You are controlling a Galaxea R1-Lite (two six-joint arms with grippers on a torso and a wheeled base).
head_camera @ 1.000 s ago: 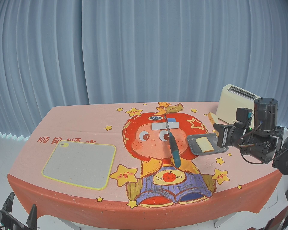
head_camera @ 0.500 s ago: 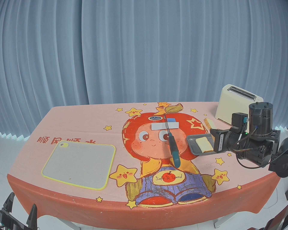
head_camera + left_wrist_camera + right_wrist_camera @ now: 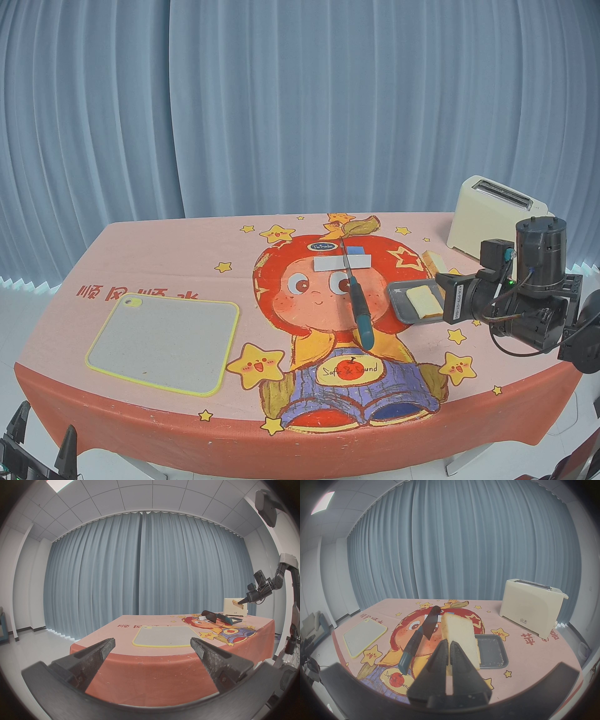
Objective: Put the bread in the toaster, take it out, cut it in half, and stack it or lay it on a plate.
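Right gripper was clenched on the bread, pinching it near one end so most of the slice stuck out past the fingertips. It was held up above the tray at 3 o'clock on the table, taking 12 as the far side from the robot. A second slice lay flat on that tray. The toaster sat at 2 o'clock, slot up and not yet loaded, so the job looked barely started. The main risk was the grip: with a small bite on soft bread, the slice could droop, swivel or tear on the way over. Next risk was the slot, which was narrow and ran at an angle. If the slice came in tilted or off-line it would probably catch on the rim and crumple, or shove the light toaster toward the table edge. Letting go too high could leave it jammed crooked. The knife lay at table centre with its blade propped up, and a wide swing toward 9 o'clock could clip it. Left gripper hung released, jaws spread, low off the table near 8 o'clock, past the cutting board, so it was too far away to steady anything.
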